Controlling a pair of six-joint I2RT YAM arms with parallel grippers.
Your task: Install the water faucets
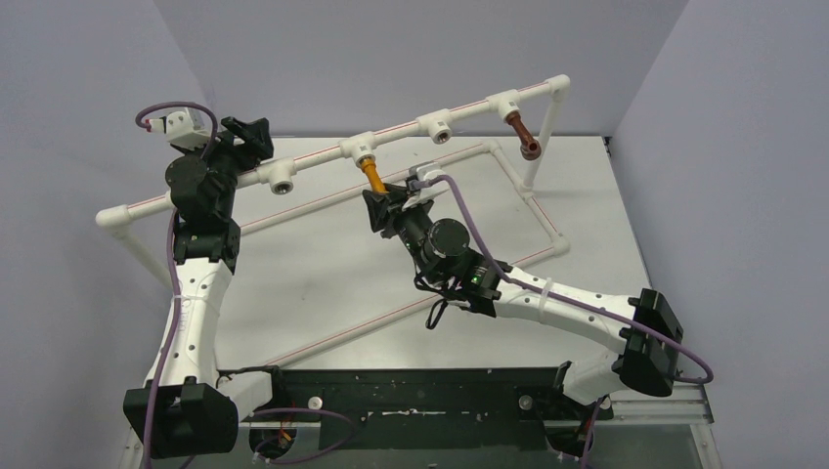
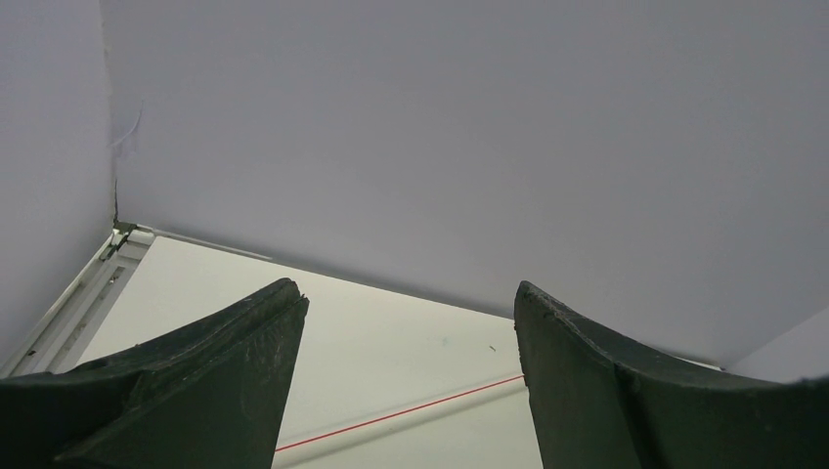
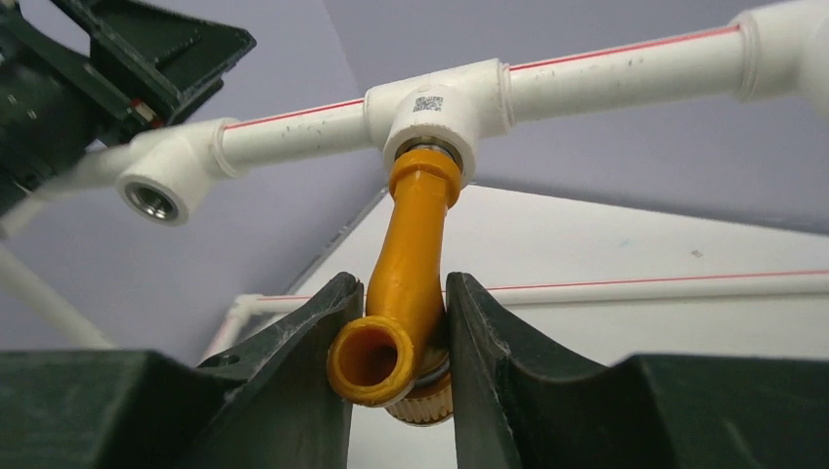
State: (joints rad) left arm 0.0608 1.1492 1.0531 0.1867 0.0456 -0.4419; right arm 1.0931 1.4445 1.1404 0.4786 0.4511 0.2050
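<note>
The orange-yellow plastic faucet with a bent spout (image 3: 415, 225) hangs from a white tee socket (image 3: 440, 103) on the white pipe frame (image 1: 318, 161). Its lower end is pinched between the black fingers (image 3: 313, 332) of the right gripper (image 3: 403, 285). The dark reddish-brown faucet (image 1: 521, 134) sits in a tee further right. The left gripper (image 2: 411, 293) stands spread wide, holding nothing.

— Where could a hand pass?
— Lower middle of the overhead view: open table (image 1: 323, 283), crossed by a low pipe (image 1: 362, 325) running diagonally.
— And higher up?
— The raised rail (image 1: 318, 159) bars it from middle left to upper right. An orange faucet (image 1: 371, 176) hangs at centre, pinched by the right gripper (image 1: 387, 198); a brown faucet (image 1: 523, 135) hangs upper right. The left gripper (image 1: 252, 135), jaws spread, crowds the rail's upper left.
</note>
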